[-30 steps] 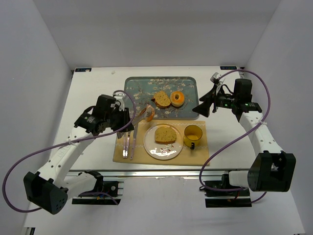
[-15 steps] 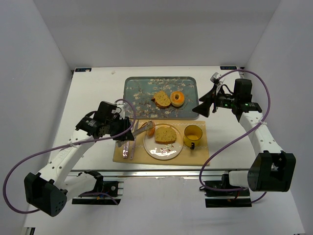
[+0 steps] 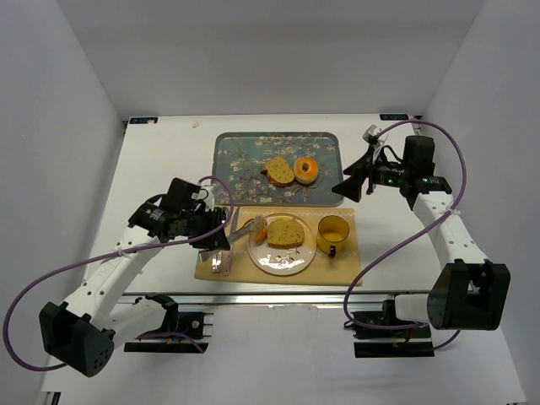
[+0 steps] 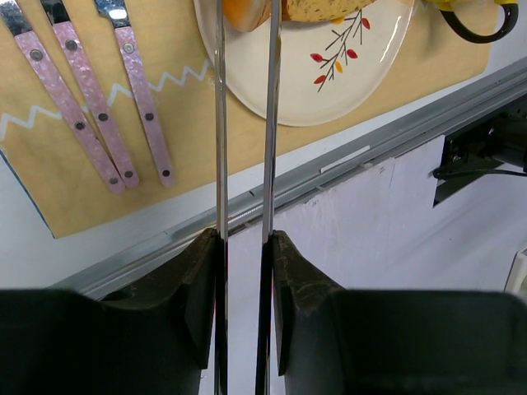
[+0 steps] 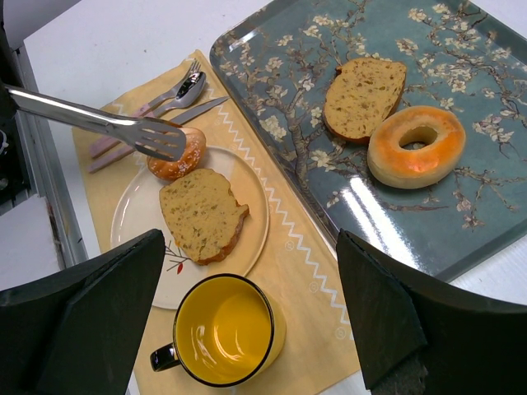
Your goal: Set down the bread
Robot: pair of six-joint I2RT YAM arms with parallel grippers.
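My left gripper [image 3: 215, 229] is shut on a pair of metal tongs [image 3: 240, 229]. The tongs pinch a small browned bun [image 3: 260, 228] at the left rim of the white plate [image 3: 278, 260]. A seeded bread slice [image 3: 285, 231] lies on that plate. In the left wrist view the tong arms [image 4: 221, 123] run between my fingers [image 4: 245, 239] to the bun [image 4: 243, 12]. In the right wrist view the tong head [image 5: 156, 136] covers the bun [image 5: 177, 158]. My right gripper [image 3: 350, 187] is open and empty, hovering by the tray's right end.
A floral tray [image 3: 228, 156] at the back holds another bread slice [image 3: 280, 170] and a bagel [image 3: 305, 170]. A yellow mug [image 3: 332, 234] stands right of the plate on the tan placemat [image 3: 337, 266]. Pink-handled cutlery [image 3: 221, 255] lies left of the plate.
My left arm has carried the tongs and bun from the tray's near-left edge down to the plate's left rim. The right arm has not moved.
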